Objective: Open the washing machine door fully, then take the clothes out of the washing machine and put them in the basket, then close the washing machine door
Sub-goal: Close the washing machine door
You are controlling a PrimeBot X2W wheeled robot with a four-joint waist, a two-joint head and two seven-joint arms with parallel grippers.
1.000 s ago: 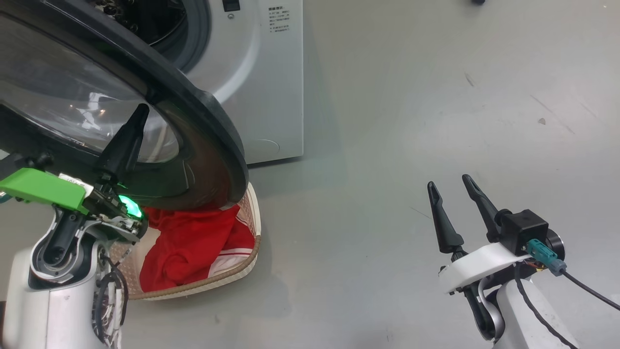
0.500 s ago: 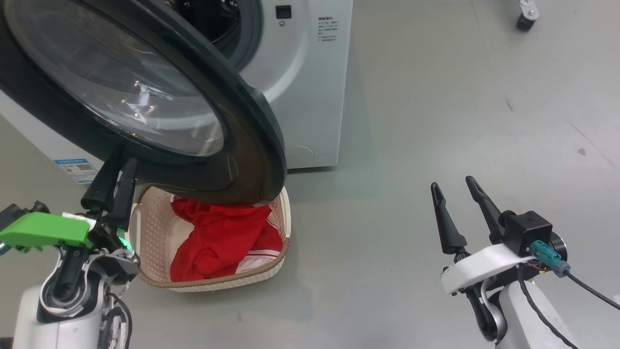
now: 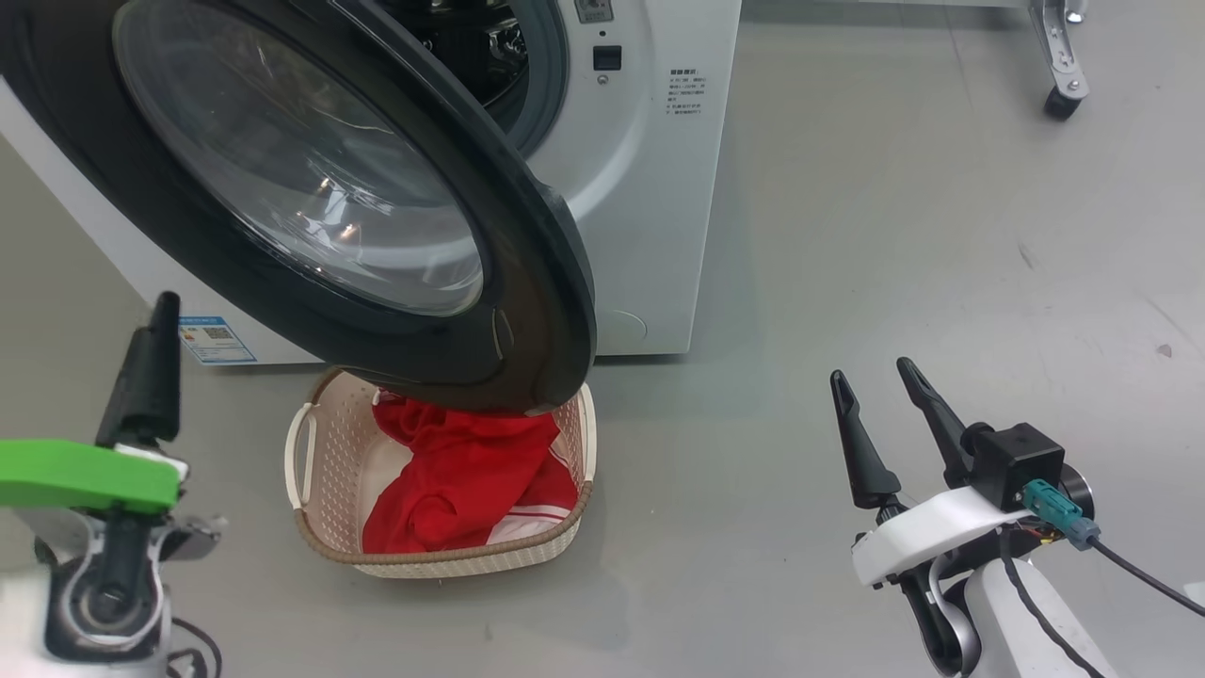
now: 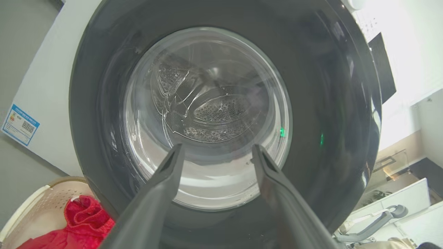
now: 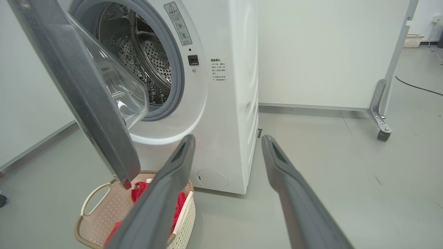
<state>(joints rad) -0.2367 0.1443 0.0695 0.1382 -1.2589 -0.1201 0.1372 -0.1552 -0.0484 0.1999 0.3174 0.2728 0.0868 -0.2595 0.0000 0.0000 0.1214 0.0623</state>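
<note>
The white washing machine (image 3: 650,188) stands at the top, its steel drum (image 5: 138,52) showing. The washing machine door (image 3: 527,282), black-rimmed with a glass bowl, hangs part-way open over the basket (image 3: 311,490). Red clothes (image 3: 461,471) lie in that cream basket on the floor. My left gripper (image 4: 218,148) is open and holds nothing, pointing at the door's outer glass (image 4: 207,114) from a short way off. One of its fingers (image 3: 146,377) rises at the lower left, apart from the door. My right gripper (image 3: 870,370) is open and holds nothing, over bare floor at the lower right.
A blue label (image 3: 216,339) sits low on the machine's side. A metal frame on a castor (image 3: 1059,94) stands at the far right, by a white wall panel (image 5: 328,52). Grey floor (image 3: 894,235) stretches right of the machine. A cable trails from my right wrist.
My left gripper has opened and drawn back to the left, away from the door's lower rim. The head camera has swung to the left, shifting the whole picture. The right arm has kept its pose.
</note>
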